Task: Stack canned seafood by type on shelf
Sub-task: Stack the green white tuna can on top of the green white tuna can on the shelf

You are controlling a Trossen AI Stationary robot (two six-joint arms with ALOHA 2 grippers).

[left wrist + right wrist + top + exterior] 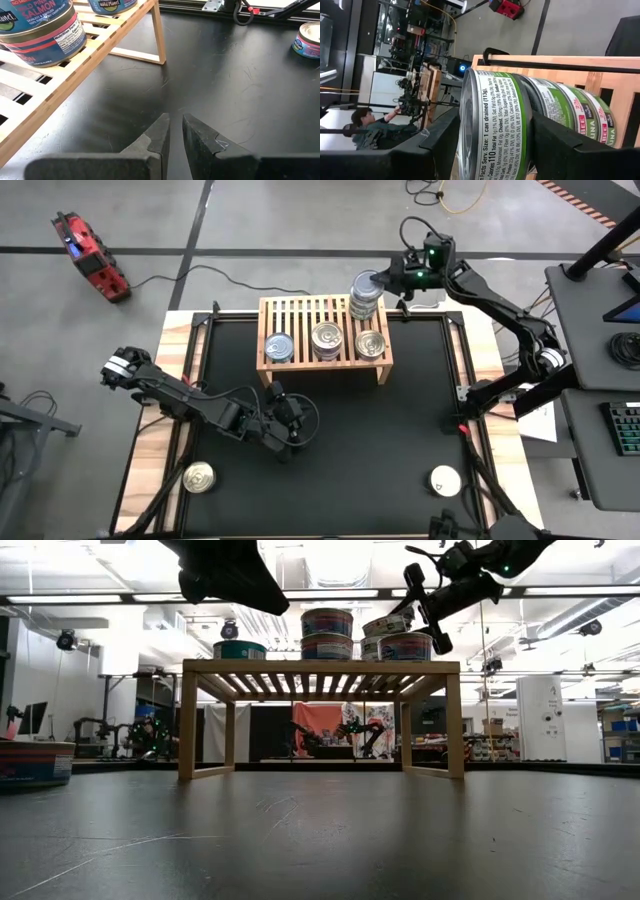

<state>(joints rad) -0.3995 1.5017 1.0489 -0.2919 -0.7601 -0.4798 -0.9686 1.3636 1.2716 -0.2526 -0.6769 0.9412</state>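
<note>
The right gripper (385,281) had its fingers clamped on a green-label tuna tin (492,125) above the tin stack (365,304) at the shelf (300,310) corner; an off-centre release risked toppling it; the left gripper (175,131) idled over the desk (380,450), fingers nearly together.

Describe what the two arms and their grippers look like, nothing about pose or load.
Both arms are dark, jointed links with black cables alongside. The right gripper sits ahead of a wrist block showing green lights. The left gripper has two flat, tapered black fingers; its arm has a white band near the base.

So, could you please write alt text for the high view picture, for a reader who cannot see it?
Seen from above, the right gripper holds a can on top of a stack at the far right corner of a wooden shelf. The left gripper waits over the black mat, fingers nearly shut.
</note>
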